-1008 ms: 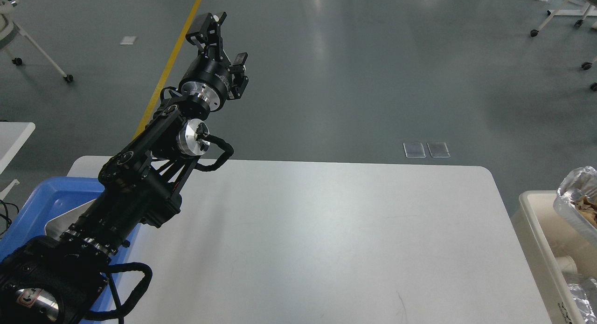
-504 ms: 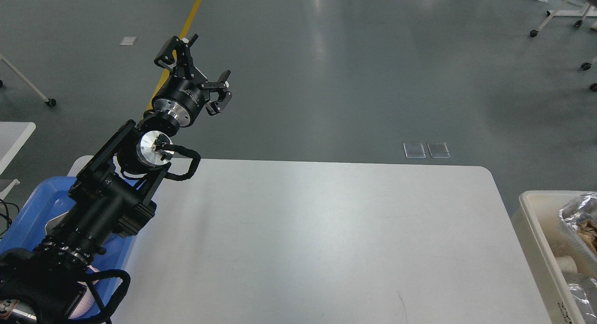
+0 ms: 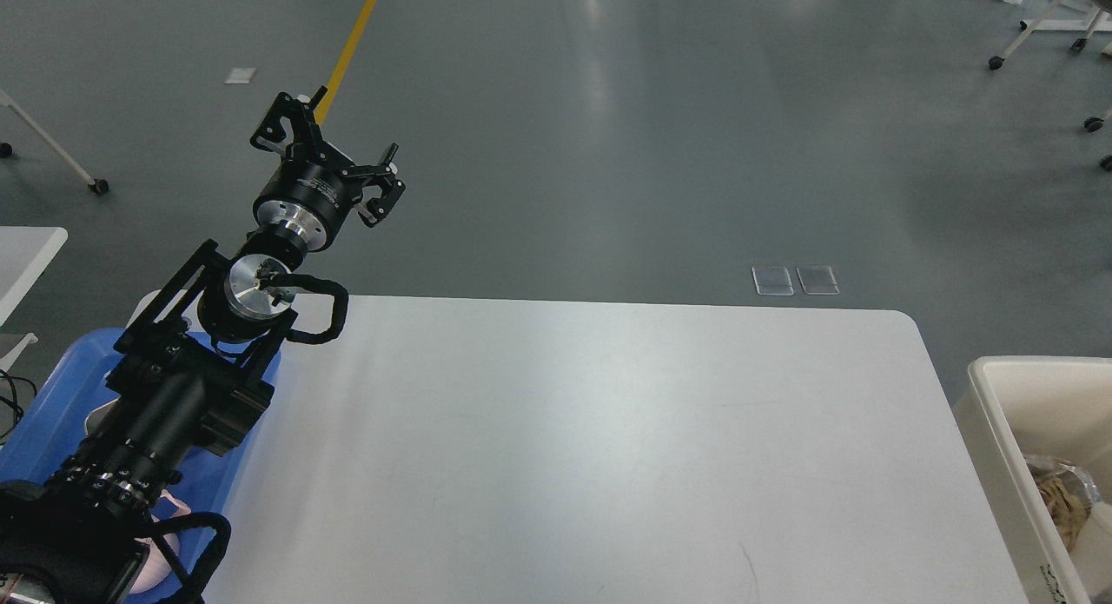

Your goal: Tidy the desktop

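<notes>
The desktop (image 3: 591,439) is a large white tabletop with rounded corners, filling the lower middle of the head view, with nothing lying on it. My left gripper (image 3: 326,148) is open and empty, raised above the table's far left corner and pointing out over the floor. My left arm comes up from the lower left, over the blue tray. My right gripper is out of view.
A blue plastic tray (image 3: 48,413) sits at the left edge under my left arm, with something pink in it. A beige bin (image 3: 1008,430) stands at the right with crumpled foil and brown scraps. A smaller white table edge (image 3: 26,256) is at the far left.
My left arm has swung left and drawn back toward the tray, its gripper staying open. The foil piece that showed at the top of the beige bin now lies lower in it.
</notes>
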